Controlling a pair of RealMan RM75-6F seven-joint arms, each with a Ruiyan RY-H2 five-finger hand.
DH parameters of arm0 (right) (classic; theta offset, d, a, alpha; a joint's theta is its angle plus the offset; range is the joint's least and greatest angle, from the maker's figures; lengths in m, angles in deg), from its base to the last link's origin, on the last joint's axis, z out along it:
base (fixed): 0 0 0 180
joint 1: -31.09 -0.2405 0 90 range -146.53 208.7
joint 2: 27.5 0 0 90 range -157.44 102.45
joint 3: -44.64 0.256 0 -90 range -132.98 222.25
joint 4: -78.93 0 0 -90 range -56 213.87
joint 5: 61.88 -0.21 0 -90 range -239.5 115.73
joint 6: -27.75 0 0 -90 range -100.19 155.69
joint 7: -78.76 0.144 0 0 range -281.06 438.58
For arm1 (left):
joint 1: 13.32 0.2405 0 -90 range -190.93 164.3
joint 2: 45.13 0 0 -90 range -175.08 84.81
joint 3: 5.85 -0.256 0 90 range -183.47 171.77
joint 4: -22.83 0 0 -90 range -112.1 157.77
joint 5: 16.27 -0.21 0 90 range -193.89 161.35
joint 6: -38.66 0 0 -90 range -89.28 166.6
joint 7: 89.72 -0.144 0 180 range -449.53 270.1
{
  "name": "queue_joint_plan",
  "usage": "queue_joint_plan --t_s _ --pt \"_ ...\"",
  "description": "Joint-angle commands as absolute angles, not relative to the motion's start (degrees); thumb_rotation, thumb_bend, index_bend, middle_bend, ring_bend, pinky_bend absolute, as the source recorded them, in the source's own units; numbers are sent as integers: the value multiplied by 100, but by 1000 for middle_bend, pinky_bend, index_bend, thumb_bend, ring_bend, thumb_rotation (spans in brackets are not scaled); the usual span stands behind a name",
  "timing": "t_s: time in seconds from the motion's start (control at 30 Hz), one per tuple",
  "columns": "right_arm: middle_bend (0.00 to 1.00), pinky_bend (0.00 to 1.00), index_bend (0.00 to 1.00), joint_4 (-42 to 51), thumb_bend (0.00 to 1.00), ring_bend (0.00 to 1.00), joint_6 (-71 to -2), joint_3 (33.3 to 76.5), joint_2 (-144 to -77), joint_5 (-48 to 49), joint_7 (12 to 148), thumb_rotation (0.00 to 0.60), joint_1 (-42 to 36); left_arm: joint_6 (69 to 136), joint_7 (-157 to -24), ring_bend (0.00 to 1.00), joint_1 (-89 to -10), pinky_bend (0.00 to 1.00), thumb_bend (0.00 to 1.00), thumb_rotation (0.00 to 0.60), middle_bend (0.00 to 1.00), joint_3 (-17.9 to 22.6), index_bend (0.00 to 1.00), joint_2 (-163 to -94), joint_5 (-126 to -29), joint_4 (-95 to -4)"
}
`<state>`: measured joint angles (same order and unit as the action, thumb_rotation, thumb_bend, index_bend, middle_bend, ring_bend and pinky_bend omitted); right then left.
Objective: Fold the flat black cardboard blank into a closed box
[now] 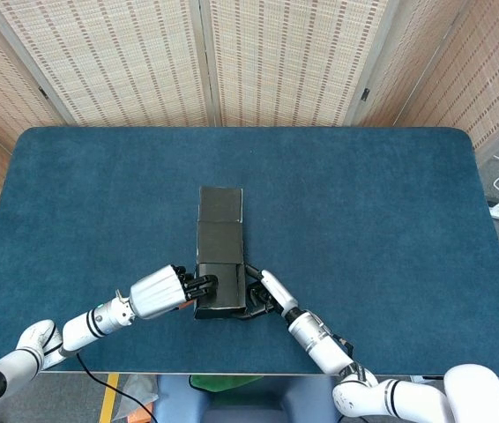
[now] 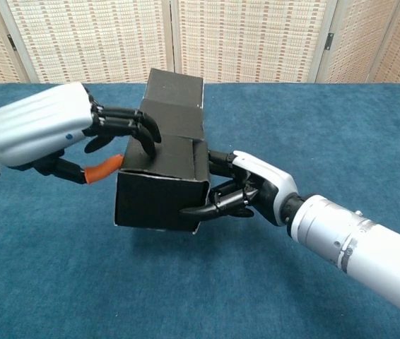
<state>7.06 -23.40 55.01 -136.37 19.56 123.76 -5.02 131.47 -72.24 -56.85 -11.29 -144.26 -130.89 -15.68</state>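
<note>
Cardboard box (image 1: 219,256), black and partly formed, sits at the near middle of the blue table (image 1: 391,211), its long axis running from near to far, with a flap stretching toward the far side. From the chest view it looks lifted just off the cloth, though I can't be sure it isn't touching.

Both hands meet it at the near end. The left hand (image 2: 51,134) comes in from the left, fingers (image 2: 133,127) curled over the top edge and the orange-tipped thumb (image 2: 101,171) against the left wall, but it only touches the box. The right hand (image 2: 253,191) reaches from the right, fingers pressed to the right wall and along the near bottom corner, holding it.

Each hand seems equally close; the far flap lies beyond both, so closing it would mean one hand reaching away.
</note>
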Motion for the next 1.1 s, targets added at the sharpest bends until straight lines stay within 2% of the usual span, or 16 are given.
queue_joint_plan --t_s 0.03,0.33,0.5,0.77,0.97,1.1 --pt "626 1000 487 845 277 771 -2355 5479 -13718 1981 12311 600 -547 13037 -7248 772 -5738 892 407 600 430 -1254 444 -14524 -13147 -1399" --pt "626 1000 488 1508 278 771 -2364 5322 -14035 2099 12385 600 -628 12558 -7482 772 -5817 895 406 600 468 -1593 469 -14776 -13224 -986" --pt "626 1000 488 1725 277 771 -2443 5259 -14130 2180 12488 600 -647 12340 -7636 771 -5844 895 406 600 508 -1668 501 -14754 -13134 -1097" --pt "626 1000 488 1875 278 771 -2481 5181 -14197 2185 12537 600 -622 11992 -7888 772 -5880 892 406 600 516 -1756 505 -14665 -13013 -1383" --pt "626 1000 488 1871 277 771 -2519 5164 -14209 2172 12493 600 -604 12059 -7950 772 -5844 897 406 600 678 -1764 636 -14709 -12955 -1393" --pt "627 1000 488 1838 277 771 -2549 5213 -14204 2125 12476 600 -595 12264 -7779 772 -5766 898 406 600 745 -1777 695 -14799 -12928 -1210"
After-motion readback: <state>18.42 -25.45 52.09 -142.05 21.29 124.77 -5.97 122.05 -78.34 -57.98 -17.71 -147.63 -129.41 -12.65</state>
